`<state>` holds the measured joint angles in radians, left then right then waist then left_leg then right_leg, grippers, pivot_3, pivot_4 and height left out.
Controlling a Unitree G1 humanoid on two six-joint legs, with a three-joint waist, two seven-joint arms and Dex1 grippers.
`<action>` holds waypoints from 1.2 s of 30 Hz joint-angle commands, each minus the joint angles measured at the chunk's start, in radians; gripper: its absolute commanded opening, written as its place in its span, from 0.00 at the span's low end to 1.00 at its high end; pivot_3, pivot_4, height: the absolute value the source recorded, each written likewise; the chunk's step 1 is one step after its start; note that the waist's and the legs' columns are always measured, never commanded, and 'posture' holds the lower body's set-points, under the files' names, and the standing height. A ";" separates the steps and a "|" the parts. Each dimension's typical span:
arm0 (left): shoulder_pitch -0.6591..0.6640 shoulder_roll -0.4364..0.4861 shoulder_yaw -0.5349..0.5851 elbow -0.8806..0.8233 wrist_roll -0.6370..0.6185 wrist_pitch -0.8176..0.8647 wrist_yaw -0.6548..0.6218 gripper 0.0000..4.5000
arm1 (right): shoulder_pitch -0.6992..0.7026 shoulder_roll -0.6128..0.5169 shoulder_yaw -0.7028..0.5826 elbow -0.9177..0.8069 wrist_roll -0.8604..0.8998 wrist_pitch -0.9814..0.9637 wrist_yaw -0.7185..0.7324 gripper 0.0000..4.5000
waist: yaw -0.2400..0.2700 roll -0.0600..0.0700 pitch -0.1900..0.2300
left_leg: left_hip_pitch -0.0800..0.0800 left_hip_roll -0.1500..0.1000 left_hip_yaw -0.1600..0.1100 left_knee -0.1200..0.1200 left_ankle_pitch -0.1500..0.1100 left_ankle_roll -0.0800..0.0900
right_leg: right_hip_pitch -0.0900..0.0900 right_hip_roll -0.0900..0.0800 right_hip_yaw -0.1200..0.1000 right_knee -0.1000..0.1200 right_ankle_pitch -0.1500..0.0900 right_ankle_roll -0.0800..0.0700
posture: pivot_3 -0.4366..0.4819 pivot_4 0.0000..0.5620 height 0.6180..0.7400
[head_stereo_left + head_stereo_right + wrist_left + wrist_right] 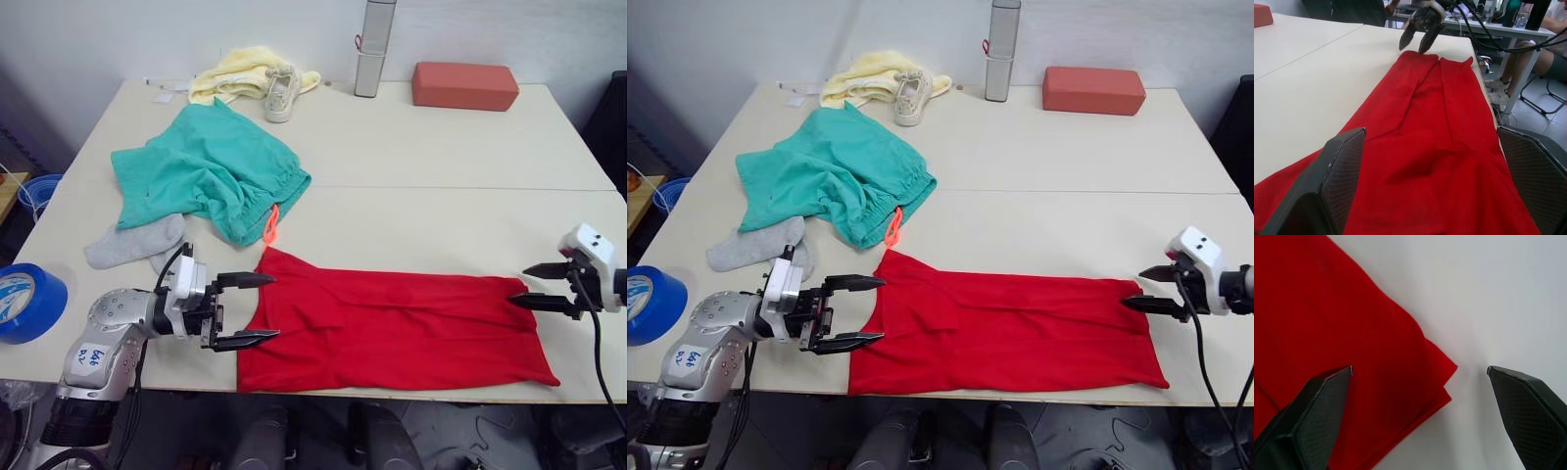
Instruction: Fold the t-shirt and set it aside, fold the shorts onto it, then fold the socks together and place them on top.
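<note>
matt red cotton t-shirt [392, 328], smooth matt table [441, 157]

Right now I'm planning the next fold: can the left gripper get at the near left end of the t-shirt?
Probably yes. The left gripper is open at the t-shirt's left edge, fingers pointing at the cloth, with nothing between them. The shorts and socks lie farther back, out of the way.

The t-shirt [392, 328] lies folded lengthwise along the near edge of the worktop [441, 186], with the left gripper [257, 309] at its left end and the right gripper [534, 286] at its right end. Behind its left end lie the shorts [206, 176], with the socks [132, 245] at their near left side. At the far edge sit a cloth [240, 73], a sneaker [281, 93], a bottle [373, 47] and a block [464, 85].
</note>
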<state>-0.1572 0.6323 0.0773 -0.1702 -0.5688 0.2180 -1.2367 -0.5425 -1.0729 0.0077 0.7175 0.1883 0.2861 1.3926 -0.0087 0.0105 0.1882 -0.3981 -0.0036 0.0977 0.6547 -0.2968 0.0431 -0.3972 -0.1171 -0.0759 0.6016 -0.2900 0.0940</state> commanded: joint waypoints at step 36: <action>-0.122 -0.083 -0.021 0.119 0.094 -0.138 0.097 1.00 | -0.530 0.314 0.067 0.552 -0.359 -0.567 -0.511 0.00 | -0.021 0.001 0.001 | 0.000 0.000 0.001 0.005 0.006 0.004 | 0.000 0.001 0.000 0.008 0.001 0.001 | 0.48 0.27 1.00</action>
<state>-0.2663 0.5518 0.0540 -0.0555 -0.4799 0.1003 -1.1455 -1.0507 -0.7540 0.0922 1.2654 -0.1816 -0.2765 0.8774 -0.0301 0.0110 0.1890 -0.3984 -0.0040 0.0990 0.6593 -0.2908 0.0474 -0.3970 -0.1156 -0.0760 0.6093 -0.2894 0.0952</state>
